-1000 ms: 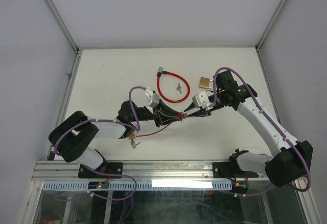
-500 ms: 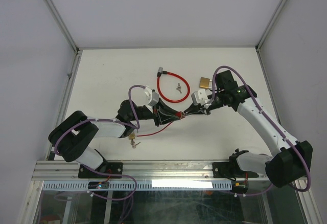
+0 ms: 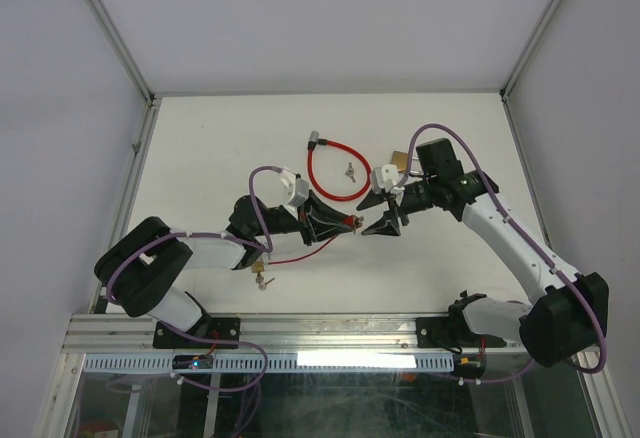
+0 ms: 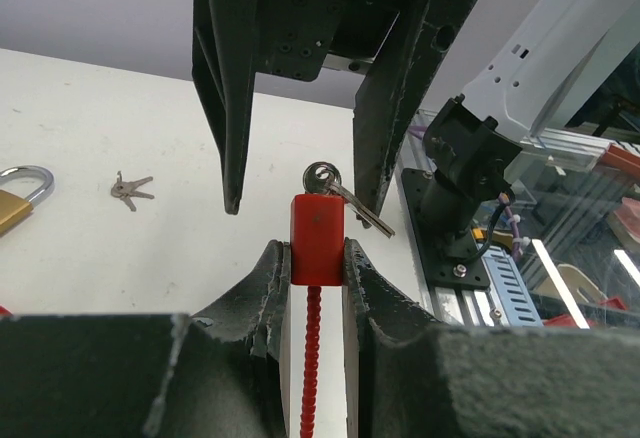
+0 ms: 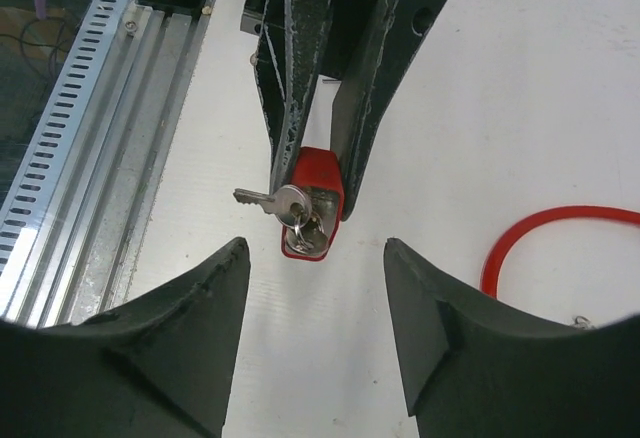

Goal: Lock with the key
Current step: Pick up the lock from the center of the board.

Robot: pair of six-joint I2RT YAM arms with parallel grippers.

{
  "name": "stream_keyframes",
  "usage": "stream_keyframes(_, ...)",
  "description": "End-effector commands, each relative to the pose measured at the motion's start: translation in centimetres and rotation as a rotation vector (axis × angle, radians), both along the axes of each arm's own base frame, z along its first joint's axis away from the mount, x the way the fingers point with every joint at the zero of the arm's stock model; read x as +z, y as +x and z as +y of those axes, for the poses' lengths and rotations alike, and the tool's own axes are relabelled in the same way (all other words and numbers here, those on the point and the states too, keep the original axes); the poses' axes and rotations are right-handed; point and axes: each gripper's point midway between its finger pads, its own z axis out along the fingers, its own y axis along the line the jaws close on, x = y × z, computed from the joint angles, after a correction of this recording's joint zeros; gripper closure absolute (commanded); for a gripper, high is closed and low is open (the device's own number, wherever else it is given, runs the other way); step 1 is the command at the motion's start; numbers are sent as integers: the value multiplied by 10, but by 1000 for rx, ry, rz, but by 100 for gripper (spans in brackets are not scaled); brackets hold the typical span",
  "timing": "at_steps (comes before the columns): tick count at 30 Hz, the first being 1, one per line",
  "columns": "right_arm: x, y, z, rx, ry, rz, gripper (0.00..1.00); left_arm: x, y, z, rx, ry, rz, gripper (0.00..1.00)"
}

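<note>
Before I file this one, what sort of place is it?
Probably a lab robot cell: a white table boxed by plain panels, left arm and right arm bolted to an aluminium rail, padlock and keys laid out for practice.
</note>
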Motion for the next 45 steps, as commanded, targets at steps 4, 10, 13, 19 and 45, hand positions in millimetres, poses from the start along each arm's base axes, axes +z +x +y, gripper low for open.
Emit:
stream_keyframes(4, 8, 3, 8, -29, 49, 53, 45, 31, -1, 5, 10, -90, -81, 100)
stream_keyframes(10, 6, 5, 11, -42, 53, 77, 58, 31, -1, 5, 8, -92, -78, 100)
stream_keyframes(13, 7, 4, 14, -39, 59, 90, 61, 30, 0, 4, 9, -89, -76, 100)
stream_keyframes(19, 9, 2, 17, -40, 65, 125, 61, 27, 2, 3, 14, -78, -69, 100)
stream_keyframes(45, 11, 3, 14, -24, 107, 221, 100, 12, 15, 14, 114, -41, -20, 73)
